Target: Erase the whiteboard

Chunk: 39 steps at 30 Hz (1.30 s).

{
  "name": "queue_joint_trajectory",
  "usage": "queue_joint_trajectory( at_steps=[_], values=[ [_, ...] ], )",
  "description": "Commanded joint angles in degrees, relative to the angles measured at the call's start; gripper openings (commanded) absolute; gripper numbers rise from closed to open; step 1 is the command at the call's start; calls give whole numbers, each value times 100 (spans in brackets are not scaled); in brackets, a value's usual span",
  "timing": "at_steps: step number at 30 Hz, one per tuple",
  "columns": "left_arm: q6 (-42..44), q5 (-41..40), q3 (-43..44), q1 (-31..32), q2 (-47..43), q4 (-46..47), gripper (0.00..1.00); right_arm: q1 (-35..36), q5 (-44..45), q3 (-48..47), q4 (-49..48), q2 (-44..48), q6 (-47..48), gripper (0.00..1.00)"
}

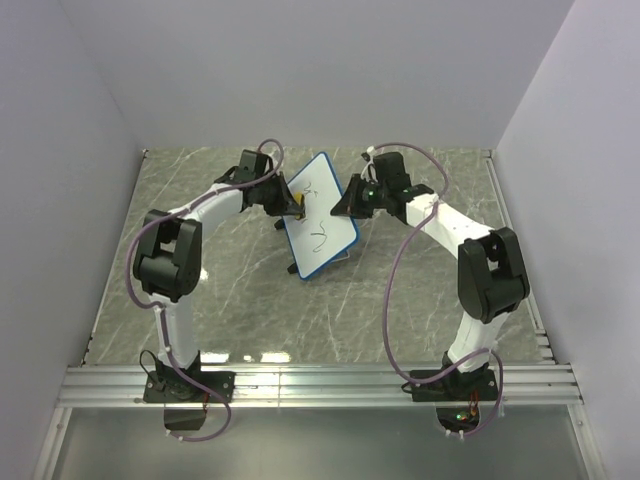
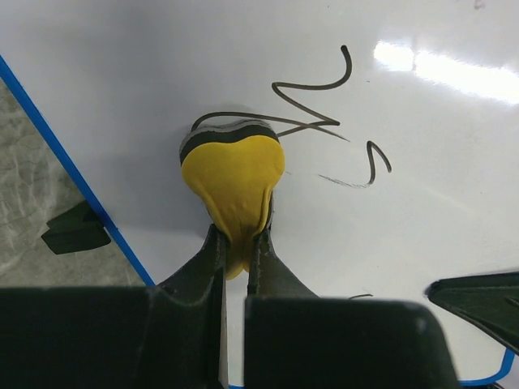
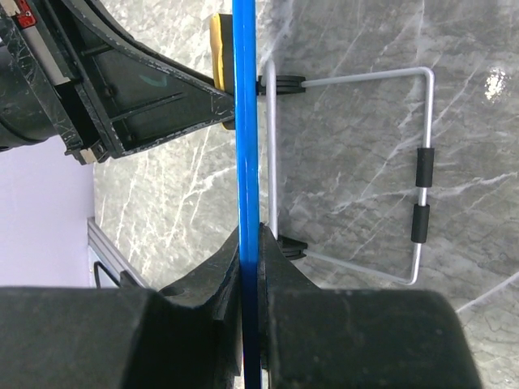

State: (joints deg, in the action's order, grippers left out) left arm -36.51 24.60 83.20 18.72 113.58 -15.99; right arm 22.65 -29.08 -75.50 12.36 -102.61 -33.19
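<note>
The whiteboard [image 1: 320, 215] stands tilted at the table's middle, white with a blue rim and black scribbles [image 2: 324, 105]. My left gripper [image 1: 288, 203] is shut on a yellow eraser [image 2: 233, 177] whose dark felt face presses on the board by the scribbles. My right gripper [image 1: 350, 198] is shut on the board's blue edge [image 3: 246, 121], seen edge-on in the right wrist view with the eraser [image 3: 219, 49] on its far side. In the left wrist view, the gripper [image 2: 240, 235] pinches the eraser's narrow end.
The board's wire stand [image 3: 418, 174] with black sleeves rests on the grey marble table [image 1: 230, 290]. White walls enclose the back and sides. A metal rail [image 1: 320, 385] runs along the near edge by the arm bases.
</note>
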Motion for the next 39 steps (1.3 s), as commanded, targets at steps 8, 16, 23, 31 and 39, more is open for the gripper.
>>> queue_joint_trajectory(
  at_steps=[8,16,23,31,39],
  values=[
    [611,273,2040,923,700,-1117,0,635,-572,-262,1250,-549,603,0],
    [584,239,2368,853,1210,-1258,1,644,-441,-395,1672,-533,980,0],
    [399,194,1779,90,1526,-1126,0,644,-362,-307,1796,-383,1139,0],
    [645,27,1858,-395,1984,-1530,0,644,-344,-263,1814,-348,1201,0],
    [558,308,1612,-159,1440,-1354,0,644,-388,-333,1805,-444,1183,0]
  ],
)
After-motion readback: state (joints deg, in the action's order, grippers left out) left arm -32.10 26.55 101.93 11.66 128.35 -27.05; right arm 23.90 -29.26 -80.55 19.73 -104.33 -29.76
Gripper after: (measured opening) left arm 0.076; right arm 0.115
